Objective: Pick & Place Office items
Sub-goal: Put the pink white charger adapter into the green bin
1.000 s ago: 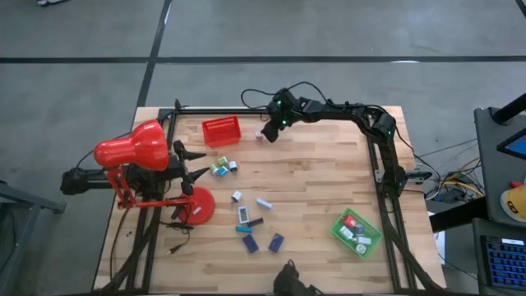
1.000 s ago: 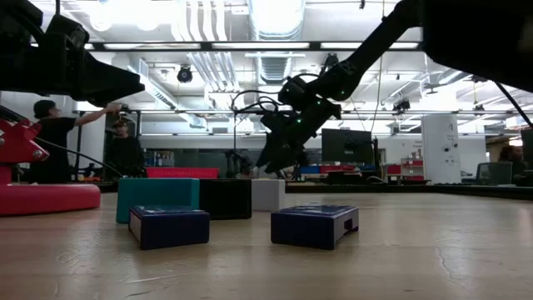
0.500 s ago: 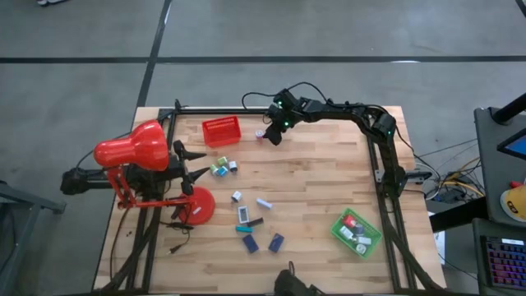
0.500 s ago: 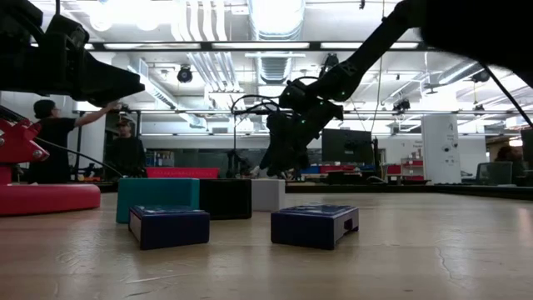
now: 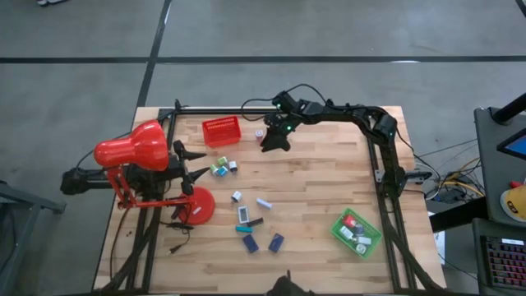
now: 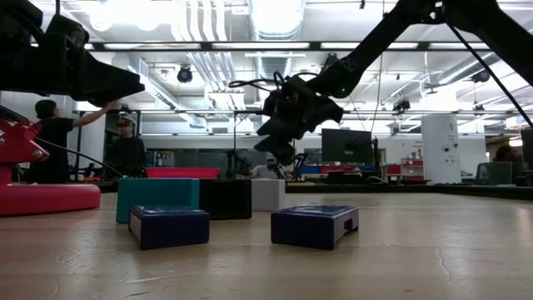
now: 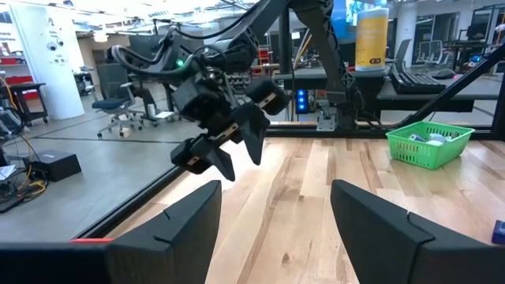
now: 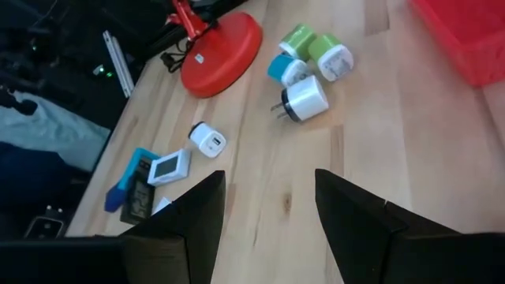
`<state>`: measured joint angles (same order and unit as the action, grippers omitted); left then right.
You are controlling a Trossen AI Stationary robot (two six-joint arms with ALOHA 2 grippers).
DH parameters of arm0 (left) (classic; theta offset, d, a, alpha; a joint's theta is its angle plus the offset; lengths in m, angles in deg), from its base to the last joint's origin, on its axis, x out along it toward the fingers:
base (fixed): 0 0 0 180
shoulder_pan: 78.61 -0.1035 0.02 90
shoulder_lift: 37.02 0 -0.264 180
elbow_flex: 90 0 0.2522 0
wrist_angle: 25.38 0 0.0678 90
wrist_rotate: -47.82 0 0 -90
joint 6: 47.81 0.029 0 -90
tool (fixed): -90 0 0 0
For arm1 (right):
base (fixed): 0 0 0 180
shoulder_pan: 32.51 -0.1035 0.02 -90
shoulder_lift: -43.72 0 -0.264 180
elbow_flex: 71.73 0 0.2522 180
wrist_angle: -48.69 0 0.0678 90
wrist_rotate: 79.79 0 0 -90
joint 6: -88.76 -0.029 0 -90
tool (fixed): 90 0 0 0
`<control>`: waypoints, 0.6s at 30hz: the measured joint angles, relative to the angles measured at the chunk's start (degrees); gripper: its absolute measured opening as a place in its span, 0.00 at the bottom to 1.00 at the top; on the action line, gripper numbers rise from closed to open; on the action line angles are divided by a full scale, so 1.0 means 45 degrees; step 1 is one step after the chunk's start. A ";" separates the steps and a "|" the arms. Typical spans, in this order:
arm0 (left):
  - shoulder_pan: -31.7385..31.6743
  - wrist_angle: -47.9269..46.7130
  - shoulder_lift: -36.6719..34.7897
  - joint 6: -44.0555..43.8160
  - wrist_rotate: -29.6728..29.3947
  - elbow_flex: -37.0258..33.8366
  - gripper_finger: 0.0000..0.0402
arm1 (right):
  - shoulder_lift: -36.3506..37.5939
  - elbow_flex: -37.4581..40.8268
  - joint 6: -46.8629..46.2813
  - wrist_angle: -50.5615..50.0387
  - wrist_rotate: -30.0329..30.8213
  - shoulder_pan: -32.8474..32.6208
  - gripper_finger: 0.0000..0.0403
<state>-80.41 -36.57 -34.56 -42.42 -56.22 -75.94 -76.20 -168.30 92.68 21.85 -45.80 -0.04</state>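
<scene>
The red tray point(image 5: 221, 131), upper left of centre in the high view, shows nothing inside that can be made out. The green tray point(image 5: 357, 233) at lower right holds several small white, red and grey pieces. The office items point(image 5: 251, 220) lie scattered across the table's middle, with a small cluster near the lamp point(image 5: 134, 153). The right gripper point(image 5: 274, 145) hangs above the board just right of the red tray, fingers parted and grasping nothing. The left gripper point(image 7: 274, 213) sits at the left edge by the lamp, fingers apart, empty. Only the right wrist view resolves white, green and teal plug adapters point(image 8: 308, 66) beside the lamp's base; only the low view shows people point(image 6: 57, 137) in the room beyond.
</scene>
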 joint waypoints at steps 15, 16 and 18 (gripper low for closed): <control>0.0000 0.0000 0.0000 -0.0002 -0.0005 0.0000 0.61 | 0.1259 0.0172 0.1332 -0.0159 0.0658 -0.0014 0.47; 0.0000 -0.0002 0.0000 0.0000 0.0000 0.0000 0.61 | 0.1443 0.0237 0.1447 -0.0160 0.0906 -0.0009 0.47; 0.0000 0.0000 0.0000 -0.0003 -0.0002 0.0000 0.61 | 0.1873 0.0465 0.1596 -0.0174 0.1647 -0.0014 0.47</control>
<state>-80.41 -36.57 -34.56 -42.43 -56.23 -75.94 -67.77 -166.20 99.86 21.07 -38.39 -0.10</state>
